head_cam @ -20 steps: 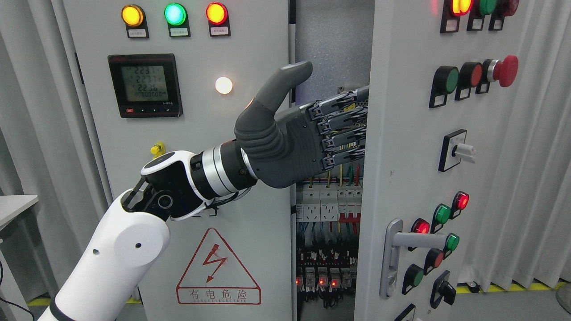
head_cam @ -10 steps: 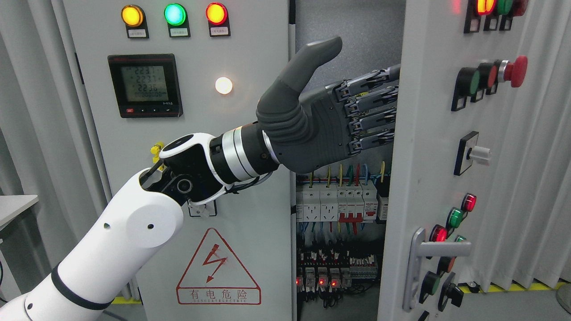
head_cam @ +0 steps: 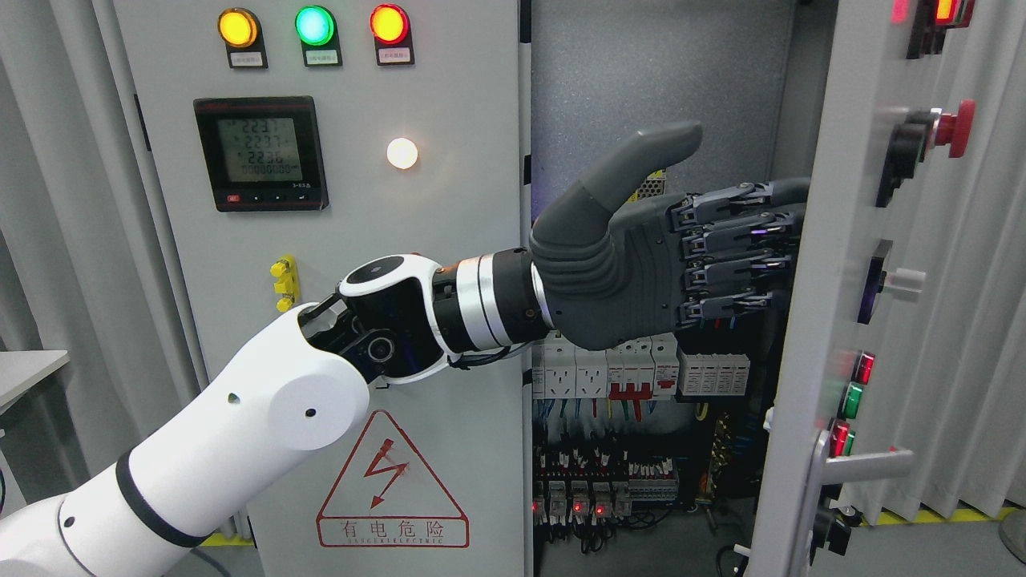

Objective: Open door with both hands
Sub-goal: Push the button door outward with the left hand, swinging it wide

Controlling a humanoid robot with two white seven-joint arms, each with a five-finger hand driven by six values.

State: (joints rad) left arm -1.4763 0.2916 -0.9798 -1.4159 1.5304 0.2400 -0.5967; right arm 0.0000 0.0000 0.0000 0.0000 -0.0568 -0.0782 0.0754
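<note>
The right cabinet door (head_cam: 830, 200) is swung far out to the right, so I see it nearly edge-on. Its silver lever handle (head_cam: 866, 463) and its coloured buttons face away to the right. My left hand (head_cam: 733, 232) reaches across the opening from the lower left, thumb up and fingers (head_cam: 737, 240) stretched flat. The fingertips pass behind the door's inner edge and are hidden there, seemingly pressed against its inner face. The hand grasps nothing. The left cabinet door (head_cam: 449, 200) stays closed. No right arm shows.
Inside the cabinet are rows of breakers (head_cam: 633, 373), coloured wires and small red lights low down. The left door carries three lamps, a digital meter (head_cam: 260, 154) and a warning triangle (head_cam: 391, 485). Grey curtains hang on both sides, and a table corner (head_cam: 24, 369) juts in at left.
My left hand has moved to the right and slightly down, pushing the right door with it. The opening has widened to about twice its earlier width.
</note>
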